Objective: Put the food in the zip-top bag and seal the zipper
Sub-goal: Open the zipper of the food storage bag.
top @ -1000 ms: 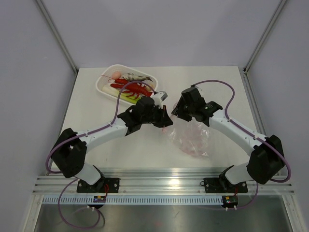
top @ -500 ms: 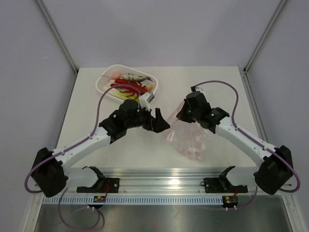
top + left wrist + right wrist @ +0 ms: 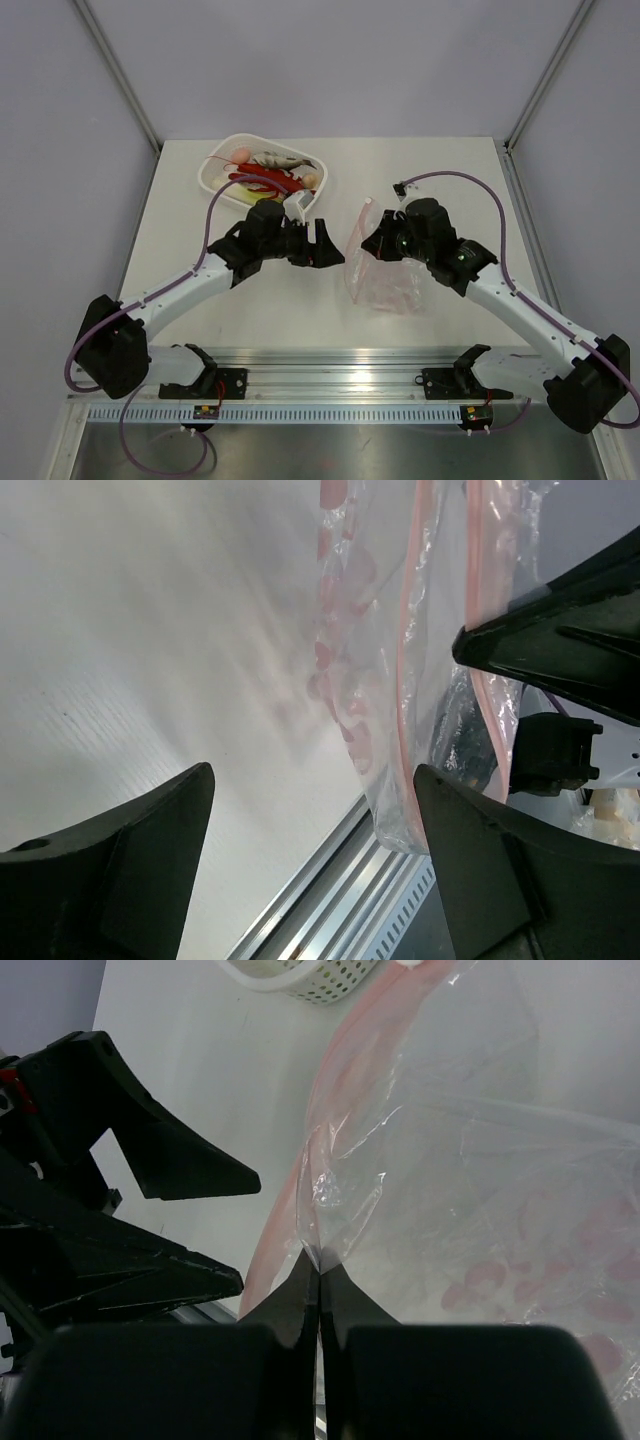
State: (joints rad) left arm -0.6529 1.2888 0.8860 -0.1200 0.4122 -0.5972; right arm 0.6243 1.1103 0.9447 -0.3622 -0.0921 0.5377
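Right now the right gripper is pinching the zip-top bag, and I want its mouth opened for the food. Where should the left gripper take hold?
Probably the nearer lip at the zipper, clear of the right gripper and its pinch. The zip-top bag is held with its mouth edge facing the open left gripper, so come straight in from the left with the jaws straddling that stiffer strip.

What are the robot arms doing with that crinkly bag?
The right fingers are shut on the edge of the bag, pinching it near its pink strip. The left fingers are open and empty, pointing toward the bag's mouth. All the food lies in the basket at the far side of the table; none is in the bag yet.
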